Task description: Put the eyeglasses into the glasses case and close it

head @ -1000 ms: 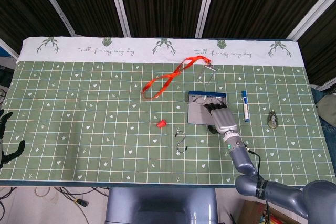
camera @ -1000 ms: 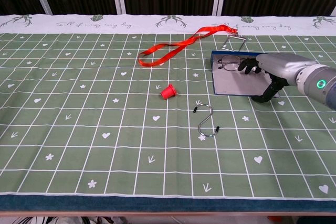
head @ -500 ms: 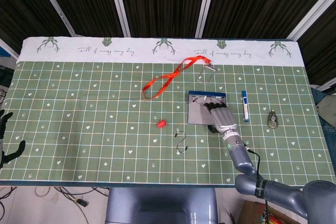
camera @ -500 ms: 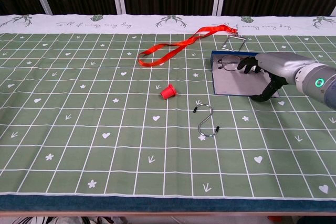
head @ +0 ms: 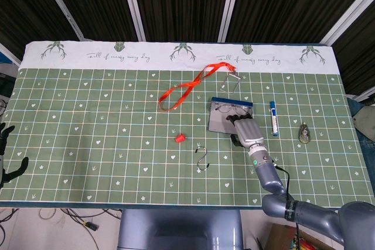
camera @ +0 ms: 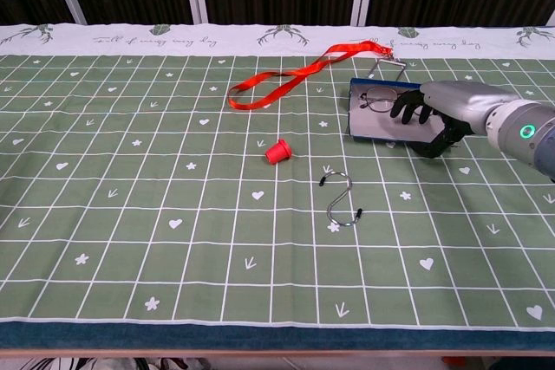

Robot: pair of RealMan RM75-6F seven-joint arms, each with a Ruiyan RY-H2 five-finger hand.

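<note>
The case lies open on the cloth, a grey, flat rectangle with a blue far edge, part of it under the right hand. The hand's fingers rest on its grey inner face, and its near flap looks tilted up a little. The glasses, thin dark wire frames, lie inside along the far edge, just beyond the fingertips, lenses side by side.
</note>
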